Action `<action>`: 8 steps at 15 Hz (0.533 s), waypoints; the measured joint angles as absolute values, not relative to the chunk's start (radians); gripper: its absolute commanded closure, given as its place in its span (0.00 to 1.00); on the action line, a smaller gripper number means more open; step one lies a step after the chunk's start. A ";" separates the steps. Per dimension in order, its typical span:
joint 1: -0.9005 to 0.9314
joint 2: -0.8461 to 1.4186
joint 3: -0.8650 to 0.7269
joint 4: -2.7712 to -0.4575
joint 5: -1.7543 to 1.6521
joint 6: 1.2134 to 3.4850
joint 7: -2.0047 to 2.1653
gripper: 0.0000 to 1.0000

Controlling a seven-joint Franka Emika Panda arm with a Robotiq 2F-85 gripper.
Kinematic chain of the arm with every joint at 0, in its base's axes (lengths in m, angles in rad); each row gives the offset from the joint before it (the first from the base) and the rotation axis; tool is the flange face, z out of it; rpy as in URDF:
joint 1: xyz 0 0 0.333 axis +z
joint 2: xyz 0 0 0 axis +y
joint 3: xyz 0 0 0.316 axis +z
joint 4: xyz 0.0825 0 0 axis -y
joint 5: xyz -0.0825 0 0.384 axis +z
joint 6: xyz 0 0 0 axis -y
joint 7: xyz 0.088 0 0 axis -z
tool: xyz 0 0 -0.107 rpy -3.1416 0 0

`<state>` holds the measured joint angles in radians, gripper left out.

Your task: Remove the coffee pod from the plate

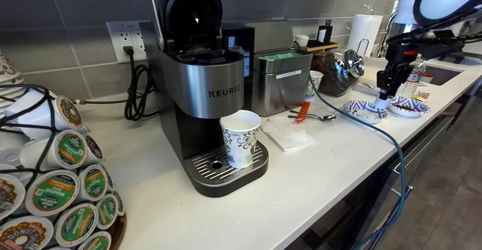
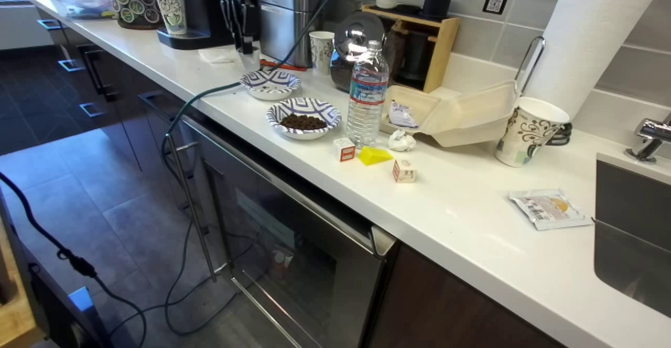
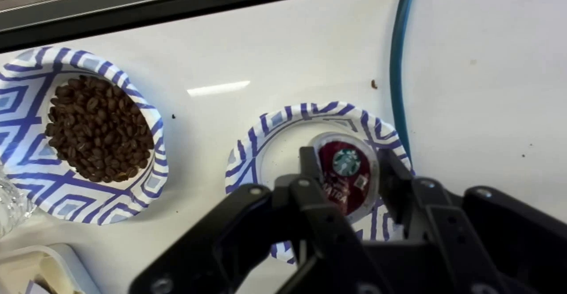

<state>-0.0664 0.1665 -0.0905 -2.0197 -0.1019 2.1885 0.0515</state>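
The coffee pod shows a maroon lid with a green emblem in the wrist view (image 3: 345,165). It is a small whitish cup in the first exterior view (image 1: 381,103) (image 2: 249,61). My gripper (image 3: 347,159) has one finger on each side of the pod, against its rim, and is shut on it. The gripper also shows in the first exterior view (image 1: 385,93) (image 2: 246,46), pointing down. The pod is tilted and appears raised a little above the blue-and-white plate (image 3: 248,152), which lies beneath it (image 1: 363,117) (image 2: 270,95). The fingers hide part of the pod and plate.
A similar plate (image 2: 327,113) with coffee beans stands beside it. A water bottle (image 2: 366,96) and an open food container (image 2: 461,122) are close by. A blue cable (image 3: 398,63) runs past the plate. The coffee machine (image 1: 207,88) holds a patterned paper cup (image 1: 241,144).
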 measured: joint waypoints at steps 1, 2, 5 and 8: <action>-0.065 0.169 -0.086 -2.021 -0.102 2.188 0.051 0.87; -0.063 0.176 -0.081 -2.021 -0.102 2.188 0.051 0.87; -0.055 0.195 -0.065 -2.021 -0.102 2.188 0.051 0.87; -0.033 0.194 -0.042 -2.041 -0.114 2.184 0.025 0.87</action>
<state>-0.0334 0.1939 -0.0423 -2.0407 -0.1139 2.1841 0.0254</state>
